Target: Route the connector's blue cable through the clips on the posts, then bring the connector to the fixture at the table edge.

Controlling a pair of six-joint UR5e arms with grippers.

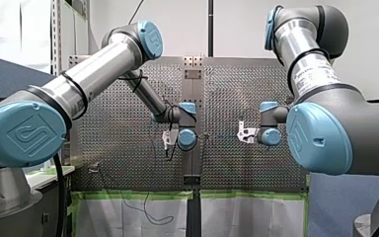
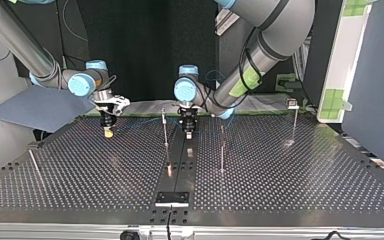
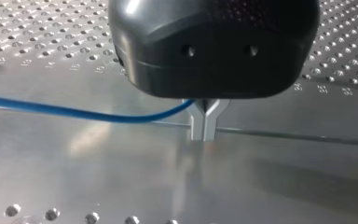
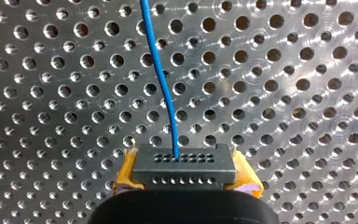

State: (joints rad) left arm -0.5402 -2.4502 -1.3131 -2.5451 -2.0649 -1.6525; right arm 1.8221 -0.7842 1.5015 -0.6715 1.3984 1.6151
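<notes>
Connector (image 4: 184, 165), dark and dotted with pin holes, sits clamped between the yellow pads (image 4: 127, 173) of my right gripper (image 4: 186, 177). Its blue cable (image 4: 161, 70) runs from the gripper toward 12 o'clock over the perforated surface (image 4: 284, 93). My left gripper (image 3: 204, 127) has its metal fingertips pressed together, with the cable caught in the fork above them and leading off toward 9 o'clock. In the top view, thin posts (image 2: 165, 127) stand beside that gripper, and a dark fixture (image 2: 172, 198) lies at 6 o'clock from it, by the surface edge.
</notes>
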